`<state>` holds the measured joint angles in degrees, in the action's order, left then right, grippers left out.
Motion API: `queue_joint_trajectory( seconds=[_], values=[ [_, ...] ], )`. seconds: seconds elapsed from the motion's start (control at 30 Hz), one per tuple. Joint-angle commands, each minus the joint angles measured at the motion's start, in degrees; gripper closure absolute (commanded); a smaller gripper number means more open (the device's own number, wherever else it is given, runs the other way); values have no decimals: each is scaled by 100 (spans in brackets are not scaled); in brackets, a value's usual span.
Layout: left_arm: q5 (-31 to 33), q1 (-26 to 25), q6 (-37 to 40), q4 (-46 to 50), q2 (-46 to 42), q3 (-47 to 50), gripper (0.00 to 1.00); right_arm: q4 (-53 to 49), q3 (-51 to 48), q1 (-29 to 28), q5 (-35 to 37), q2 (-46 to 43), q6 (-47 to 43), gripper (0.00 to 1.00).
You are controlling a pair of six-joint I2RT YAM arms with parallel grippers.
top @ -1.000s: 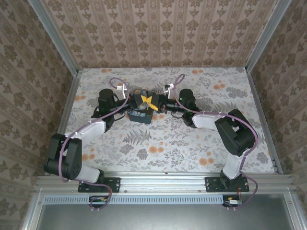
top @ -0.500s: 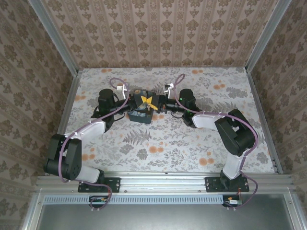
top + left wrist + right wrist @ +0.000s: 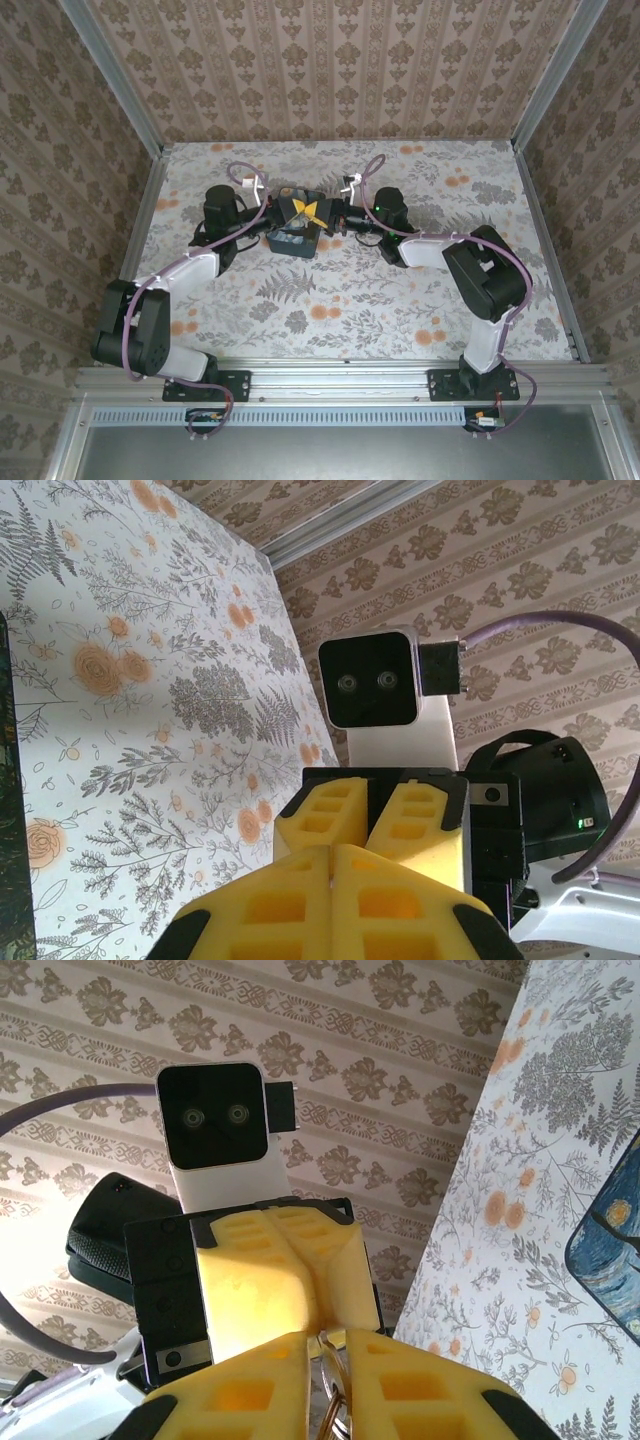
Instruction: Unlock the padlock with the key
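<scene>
Biggest worry first: both arms reach to the far middle of the table point(image 3: 400, 300) and meet nose to nose there. The left arm point(image 3: 140, 310) comes in from the left and the right arm point(image 3: 485, 280) from the right. If either one pushes or twists and the other doesn't give, they'll just fight each other, and imo something gets wrenched loose.

Right under the meeting point is a dark box point(image 3: 288, 243). Anything dropped lands on it or bounces off onto the floral cloth. Picking a small thing back up off a flat surface with chunky foam fingers is no fun.

The left gripper point(image 3: 332, 865) has its yellow fingers pressed together with no gap. I can't tell if anything is between them, because the pads hide it.

The right gripper point(image 3: 325, 1355) is pinched onto a thin brassy ring point(image 3: 335, 1405) sitting in the slit between its pads. I can't say whether that's the key's ring or the padlock's shackle. I can't make out a lock body or a key blade anywhere. My guess is both are buried where the four fingertips meet, above the box.

The smallest thing is probably the likeliest failure: that ring is thin, round and held by its edge. With soft pads on a metal hoop, it can swivel or slide out under any turning load. Then the key ends up cocked in the keyway or misses it altogether.
</scene>
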<state>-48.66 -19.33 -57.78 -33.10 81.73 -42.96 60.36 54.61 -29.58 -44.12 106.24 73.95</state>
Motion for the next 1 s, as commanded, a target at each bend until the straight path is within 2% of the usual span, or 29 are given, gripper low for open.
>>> queue_joint_trajectory(
  seconds=[0.0,0.2,0.4,0.57,0.7,0.73,0.83,0.97],
  values=[
    [-140,50,-237,-565,-89,58,100,437,-27,-89,-164,124,103,86],
    [-271,29,-324,-726,-50,44,100,662,-45,-91,-141,183,134,91],
    [-251,19,-339,-750,-28,52,100,1324,-55,-90,-128,335,420,96],
    [-169,26,-191,-511,-40,46,100,1347,-144,-91,-88,297,361,100],
    [-31,129,335,377,-189,-25,63,1171,-359,33,-74,218,223,100],
    [7,170,480,617,-248,-58,57,1062,-435,84,-96,178,147,100],
    [119,247,913,1401,-413,-247,46,468,-603,213,-171,-37,-268,100],
    [623,209,1304,2451,-550,-483,42,-850,-683,383,-227,-458,-1112,100]
  ],
)
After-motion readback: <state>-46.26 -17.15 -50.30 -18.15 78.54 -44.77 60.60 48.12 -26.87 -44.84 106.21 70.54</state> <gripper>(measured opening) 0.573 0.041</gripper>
